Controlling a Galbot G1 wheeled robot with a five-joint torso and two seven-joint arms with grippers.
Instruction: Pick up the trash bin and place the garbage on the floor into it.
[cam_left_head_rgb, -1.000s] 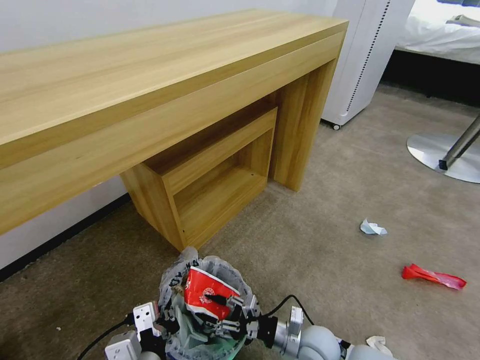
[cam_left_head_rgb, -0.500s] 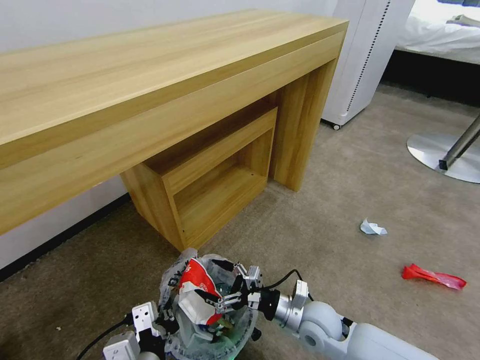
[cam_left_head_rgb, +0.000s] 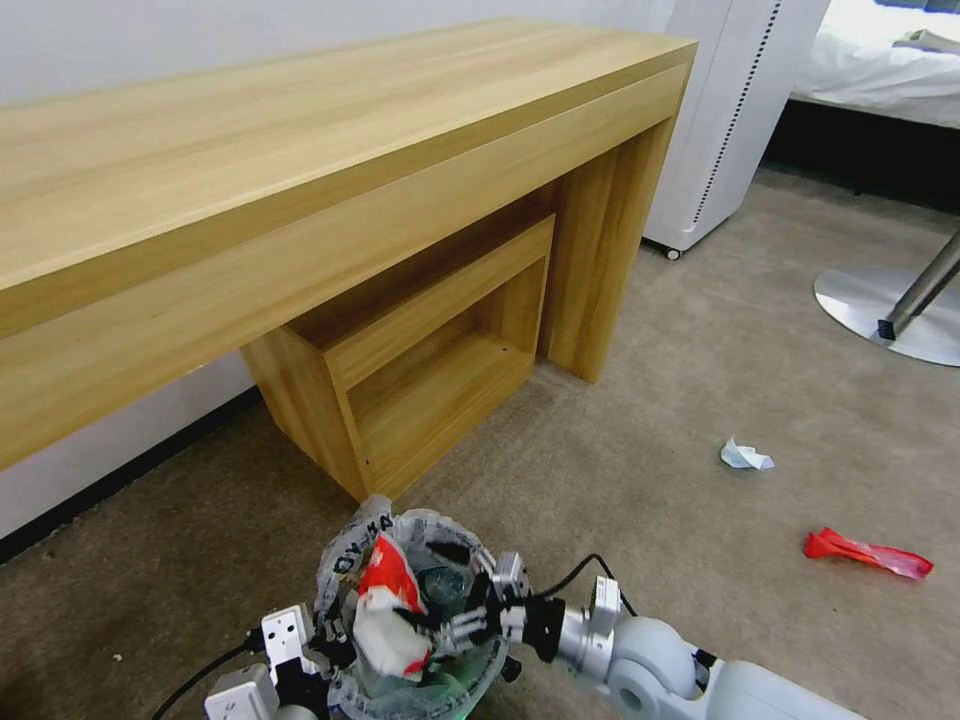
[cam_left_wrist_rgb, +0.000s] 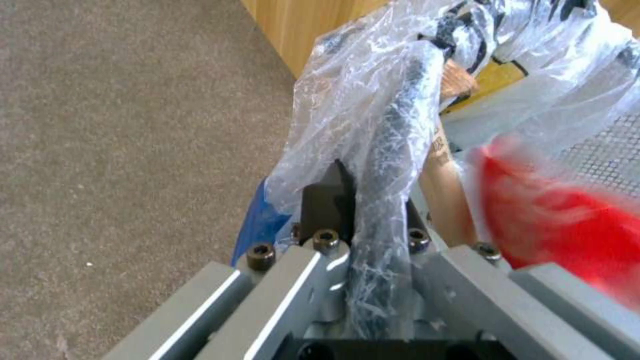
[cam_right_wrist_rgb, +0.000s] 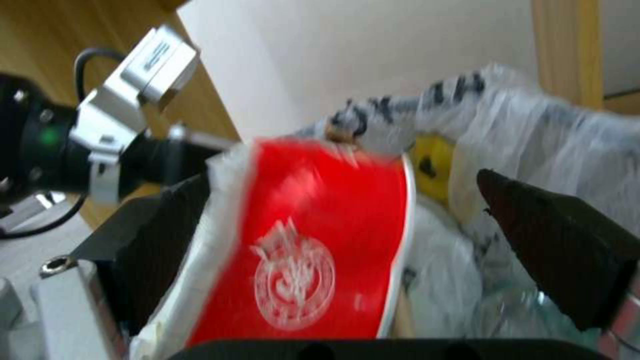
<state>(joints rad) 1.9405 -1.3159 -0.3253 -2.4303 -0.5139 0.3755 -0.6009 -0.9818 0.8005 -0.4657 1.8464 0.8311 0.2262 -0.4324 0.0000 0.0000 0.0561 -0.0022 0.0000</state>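
Left claw (cam_left_wrist_rgb: 373, 220) is clamped on the trash bin (cam_left_head_rgb: 345, 575) rim, over its crinkly black-printed bag. Right claw (cam_left_head_rgb: 440, 628), fingers apart, sits over the bin beside a crumpled red-and-white paper cup (cam_left_head_rgb: 388, 610).

Light wooden bench (cam_left_head_rgb: 300, 150) along the wall, an open wooden cubby (cam_left_head_rgb: 420, 350) tucked beneath it; white appliance on casters (cam_left_head_rgb: 725, 110), round metal chair base (cam_left_head_rgb: 885, 315), bed (cam_left_head_rgb: 880, 60) beyond.

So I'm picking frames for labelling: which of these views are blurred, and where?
Head view: desk and carpet sharp, red cup in the trash bin slightly smeared. Left wrist view: bag and left gripper on the rim fairly crisp, red cup streaked. Right wrist view: soft overall, cup motion-blurred between the right gripper's spread fingers.
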